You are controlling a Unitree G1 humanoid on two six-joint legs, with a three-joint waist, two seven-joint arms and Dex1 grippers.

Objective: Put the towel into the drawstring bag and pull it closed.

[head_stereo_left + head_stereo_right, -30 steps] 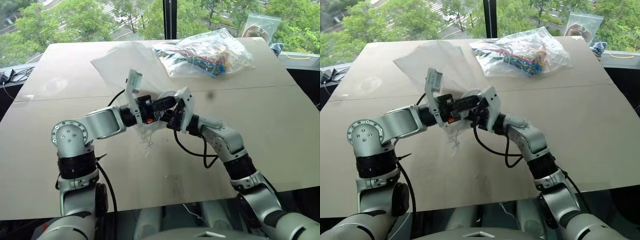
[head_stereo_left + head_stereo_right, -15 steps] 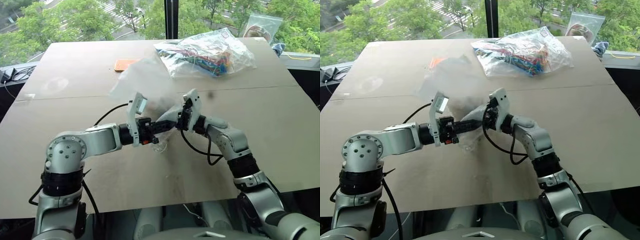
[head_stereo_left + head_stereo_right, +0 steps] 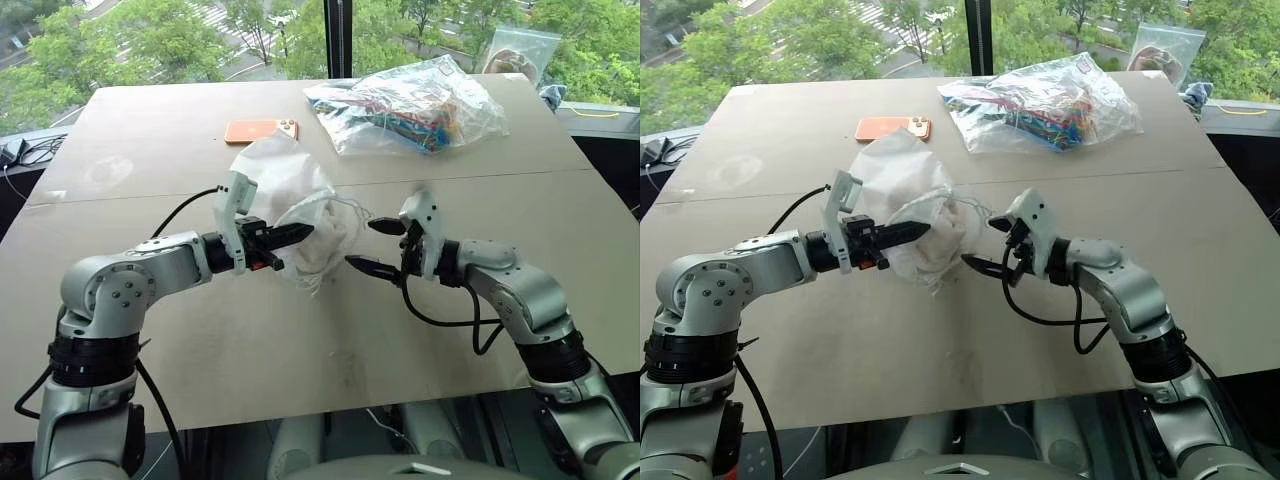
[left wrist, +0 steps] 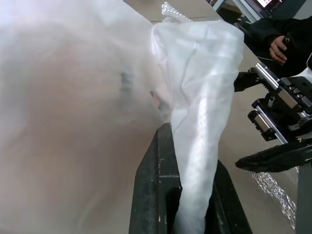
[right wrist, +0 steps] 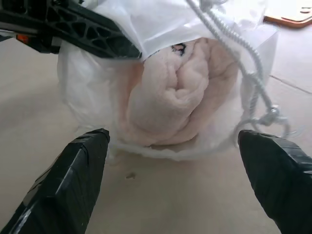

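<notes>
Starting from the left, the left gripper [image 3: 295, 231] is seen with its two fingers pressed together on a twisted fold of the drawstring bag [image 3: 290, 200], which is held near its mouth. The bag rests on the table [image 3: 150, 140], at the middle, and its body is puffed up behind the fingers. Inside the bag, the towel [image 5: 173, 97] is seen as a soft cream roll through the thin fabric; in the right wrist view part of it seems to be exposed at the mouth, though this cannot be told for sure. The thin white cord [image 5: 243, 73] hangs in loose loops at the side of the bag that faces the right gripper. Further to the right, the right gripper [image 3: 372, 245] is held just beside the bag, its fingers spread wide apart and nothing between them. Behind the bag, an orange phone [image 3: 260, 131] is lying flat, and to the right of it a clear plastic bag of colourful items [image 3: 410, 105] is placed.
</notes>
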